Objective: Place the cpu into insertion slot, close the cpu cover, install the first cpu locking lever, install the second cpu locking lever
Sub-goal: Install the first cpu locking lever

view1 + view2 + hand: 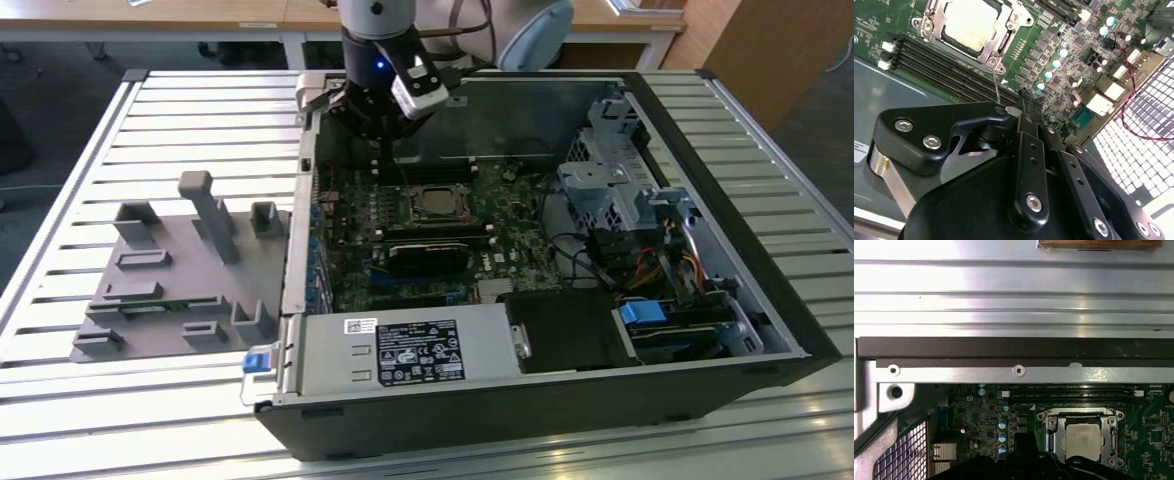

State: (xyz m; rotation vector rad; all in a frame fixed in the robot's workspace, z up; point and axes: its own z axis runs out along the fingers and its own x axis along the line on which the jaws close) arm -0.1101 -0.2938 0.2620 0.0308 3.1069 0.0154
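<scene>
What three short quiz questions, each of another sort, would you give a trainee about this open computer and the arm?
1. True or false: the cpu lies on the motherboard with the cpu cover closed around it.
2. Choose one. In the exterior view the grey fixture stands: A. on the slatted table, at the exterior view's left of the case; B. inside the case; C. on the cpu.
3. Fill in (nearest / farthest): in the exterior view the gripper hangs over the motherboard by the case wall ____ from the camera.
Key: 1 true; 2 A; 3 farthest.
</scene>
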